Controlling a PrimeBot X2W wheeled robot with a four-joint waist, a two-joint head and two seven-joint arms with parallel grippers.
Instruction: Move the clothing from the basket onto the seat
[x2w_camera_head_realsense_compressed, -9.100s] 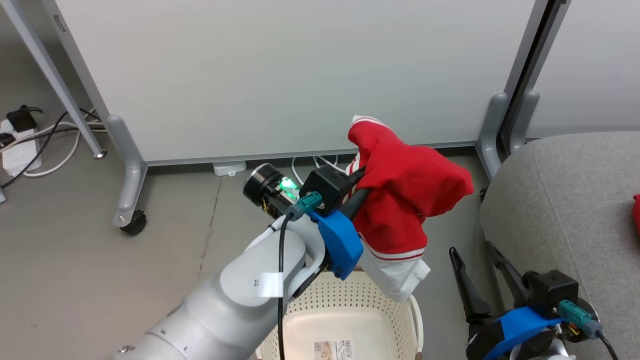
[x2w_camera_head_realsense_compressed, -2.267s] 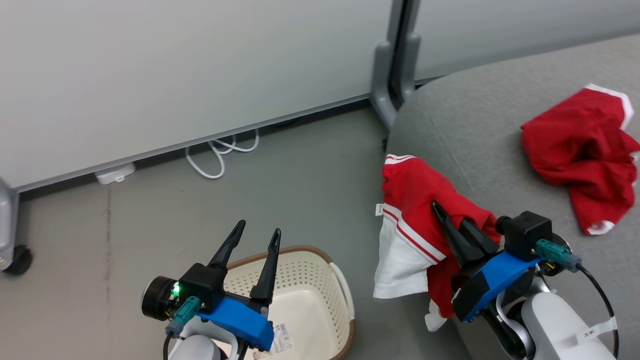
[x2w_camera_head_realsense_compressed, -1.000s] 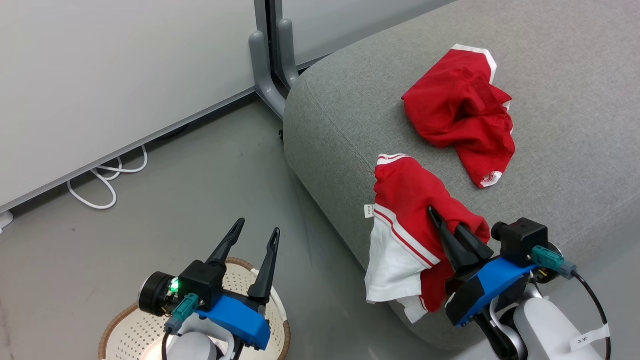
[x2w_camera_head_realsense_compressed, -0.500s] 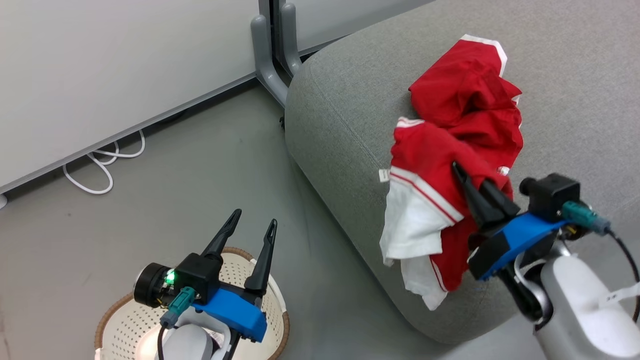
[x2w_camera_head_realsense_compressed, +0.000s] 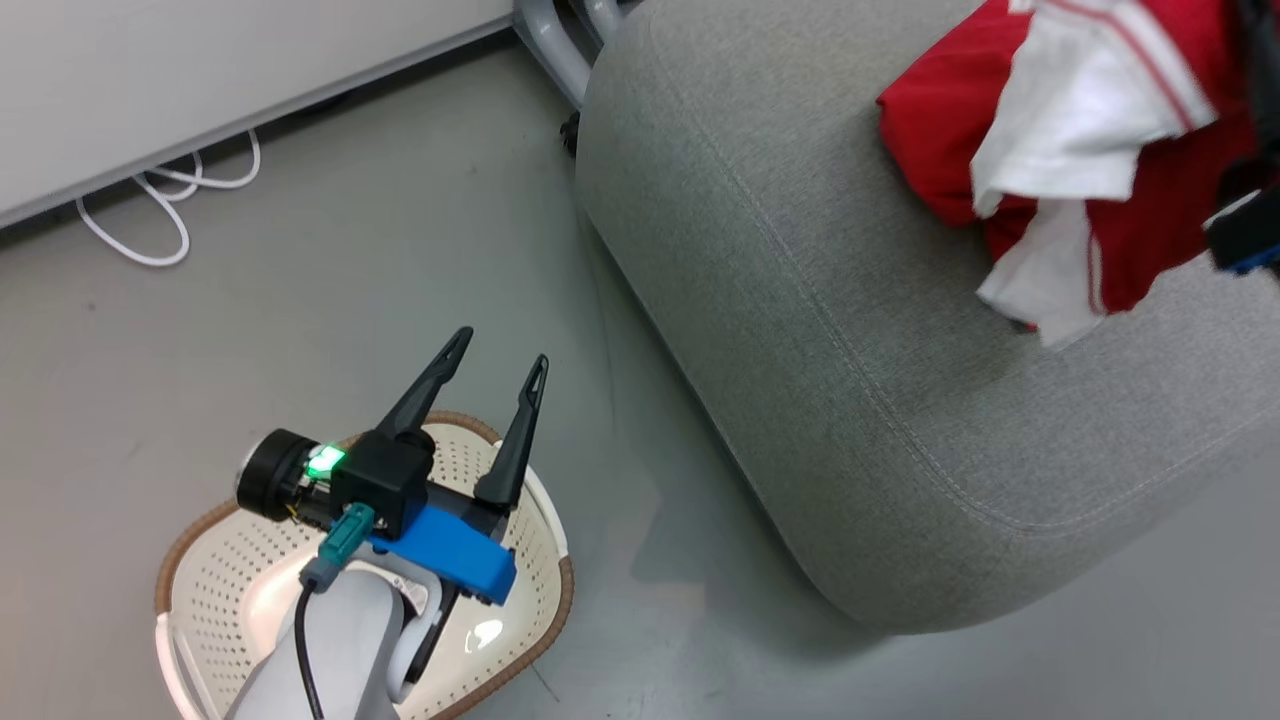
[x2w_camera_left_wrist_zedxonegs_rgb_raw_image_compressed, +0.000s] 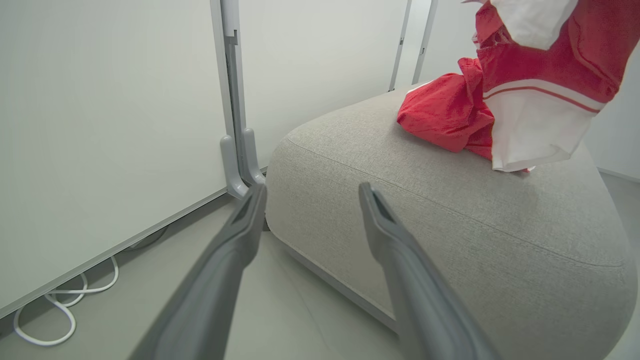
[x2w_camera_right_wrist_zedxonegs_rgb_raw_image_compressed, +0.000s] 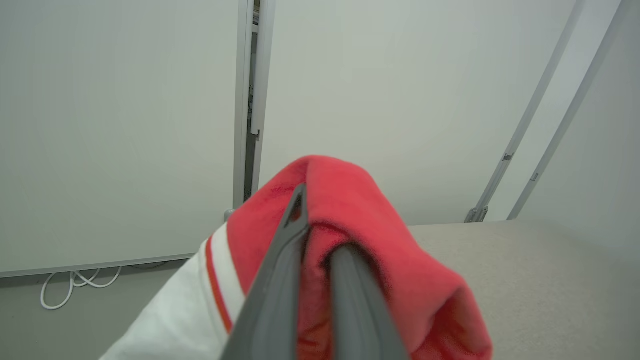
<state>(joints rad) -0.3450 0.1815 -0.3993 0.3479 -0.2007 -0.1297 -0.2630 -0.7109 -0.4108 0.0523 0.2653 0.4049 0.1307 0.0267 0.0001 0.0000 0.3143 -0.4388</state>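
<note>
My right gripper (x2w_camera_right_wrist_zedxonegs_rgb_raw_image_compressed: 317, 225) is shut on a piece of the clothing (x2w_camera_right_wrist_zedxonegs_rgb_raw_image_compressed: 365, 210), a red garment with white stripes and a white panel (x2w_camera_head_realsense_compressed: 1075, 120). It hangs over the far part of the grey seat (x2w_camera_head_realsense_compressed: 850, 400), its lower edge near the cushion. A second red garment (x2w_camera_head_realsense_compressed: 925, 140) lies on the seat behind it. Low at the left, my left gripper (x2w_camera_head_realsense_compressed: 500, 350) stands open above the cream basket (x2w_camera_head_realsense_compressed: 205, 560), holding nothing. The left wrist view shows that gripper (x2w_camera_left_wrist_zedxonegs_rgb_raw_image_compressed: 310, 195) pointing at the seat (x2w_camera_left_wrist_zedxonegs_rgb_raw_image_compressed: 450, 215) and the hanging garment (x2w_camera_left_wrist_zedxonegs_rgb_raw_image_compressed: 540, 120).
A white partition panel (x2w_camera_left_wrist_zedxonegs_rgb_raw_image_compressed: 100, 125) on grey legs (x2w_camera_head_realsense_compressed: 555, 45) stands behind the seat's corner. A white cable (x2w_camera_head_realsense_compressed: 150, 215) loops on the grey floor (x2w_camera_head_realsense_compressed: 350, 250) at its foot. Bare floor separates the basket from the seat.
The right arm has carried the striped garment up and further over the seat, above the other red garment. The head camera has shifted. The left gripper has opened over the basket.
</note>
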